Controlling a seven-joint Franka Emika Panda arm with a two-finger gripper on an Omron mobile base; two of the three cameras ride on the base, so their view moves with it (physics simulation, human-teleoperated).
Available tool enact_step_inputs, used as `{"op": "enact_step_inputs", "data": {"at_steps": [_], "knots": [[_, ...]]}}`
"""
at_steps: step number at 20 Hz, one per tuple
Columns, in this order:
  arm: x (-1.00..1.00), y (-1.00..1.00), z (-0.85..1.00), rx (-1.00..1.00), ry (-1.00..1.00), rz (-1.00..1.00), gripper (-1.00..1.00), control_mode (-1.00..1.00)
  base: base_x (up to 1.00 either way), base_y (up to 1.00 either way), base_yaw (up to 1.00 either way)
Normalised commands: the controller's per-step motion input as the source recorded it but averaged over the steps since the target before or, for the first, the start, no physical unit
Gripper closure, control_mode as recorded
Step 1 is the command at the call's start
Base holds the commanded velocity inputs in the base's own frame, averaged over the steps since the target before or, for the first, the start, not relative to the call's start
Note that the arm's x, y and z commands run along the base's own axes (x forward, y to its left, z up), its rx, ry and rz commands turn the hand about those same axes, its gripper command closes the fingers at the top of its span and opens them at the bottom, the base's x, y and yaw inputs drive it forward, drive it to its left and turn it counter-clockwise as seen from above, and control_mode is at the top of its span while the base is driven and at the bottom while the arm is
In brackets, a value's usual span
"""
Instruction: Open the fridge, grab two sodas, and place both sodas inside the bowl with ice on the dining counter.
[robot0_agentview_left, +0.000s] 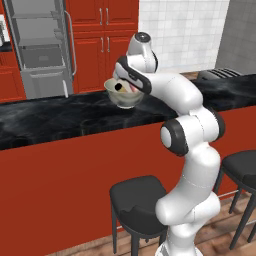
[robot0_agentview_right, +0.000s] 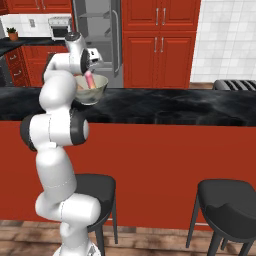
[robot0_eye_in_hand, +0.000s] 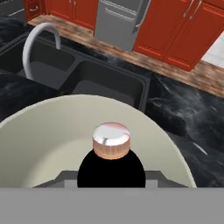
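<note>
Black marble with white veins runs across your view: that is the table (robot0_agentview_left: 60, 117), red-fronted, with dark stools (robot0_agentview_left: 137, 200) before it. On its top stands the bowl (robot0_agentview_right: 95, 92), pale greenish-white and deep, near the left end as the right base view shows it. Your tool (robot0_eye_in_hand: 111, 173) hangs right over the bowl's mouth, and its jaws are wide apart around a soda (robot0_eye_in_hand: 111, 164). In the hand view you look down on that bottle from above: a dark body, a tan neck ring and a shiny pinkish cap, with the bowl's pale rim curving around behind it. The fingers themselves are mostly hidden by the bottle, so you cannot see where exactly they press.

In the right base view a pink bottle (robot0_agentview_right: 90, 80) stands tilted inside the bowl, just below the hand; whether it is the held one or a second soda you cannot tell. In the left base view a dark round spot with a pale stripe beside it shows in the bowl under the wrist.

Behind the table, the fridge (robot0_agentview_left: 42, 50) stands with its door open, grey shelves and drawer showing, between red cabinets (robot0_agentview_left: 102, 45). Beyond the bowl in the hand view lies a dark double sink (robot0_eye_in_hand: 87, 78) with a curved grey tap (robot0_eye_in_hand: 37, 39).
</note>
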Motion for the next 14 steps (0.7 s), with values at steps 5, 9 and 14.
{"op": "enact_step_inputs", "data": {"at_steps": [5,9,14], "knots": [[0.07,0.0,-0.25,0.0,0.0,0.0,1.0,-1.0,0.0,0.0,0.0],[0.05,0.0,-0.29,0.0,0.01,0.0,1.0,-1.0,0.0,0.0,0.0],[0.05,0.0,-0.28,0.0,0.01,0.0,1.0,-1.0,0.0,0.0,0.0]]}}
